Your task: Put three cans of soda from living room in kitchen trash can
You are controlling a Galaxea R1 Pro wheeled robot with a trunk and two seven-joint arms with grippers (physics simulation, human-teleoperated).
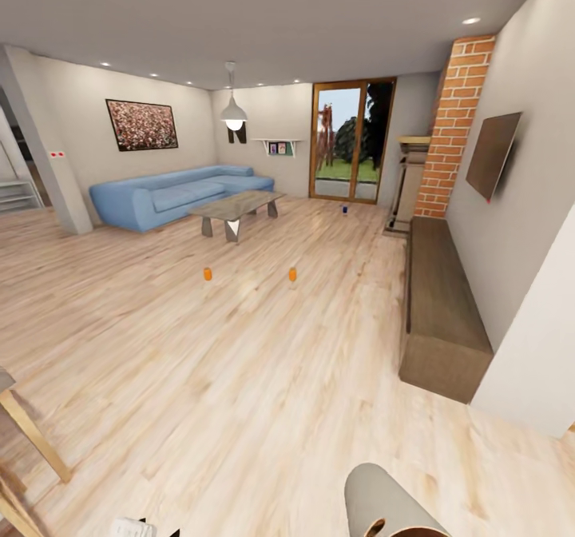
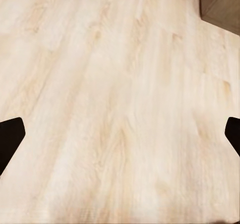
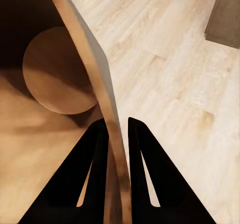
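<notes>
Cans: two orange ones stand on the plank floor [image 1: 239,345], one [image 1: 208,274] left, one [image 1: 292,274] right, well apart; a blue can [image 1: 344,210] sits farther off by the glass doors [image 1: 349,141]. Left gripper [image 2: 120,134] hangs wide over bare floor. Right gripper [image 3: 118,134] pinches the bin [image 3: 100,84] by its rim.

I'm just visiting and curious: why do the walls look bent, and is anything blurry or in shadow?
Head view: wide-angle stretch at the edges; the far orange cans are tiny. Right wrist view: trash can interior dark and shadowed, its rim pinched between black fingers. Left wrist view: floor slightly soft.
</notes>
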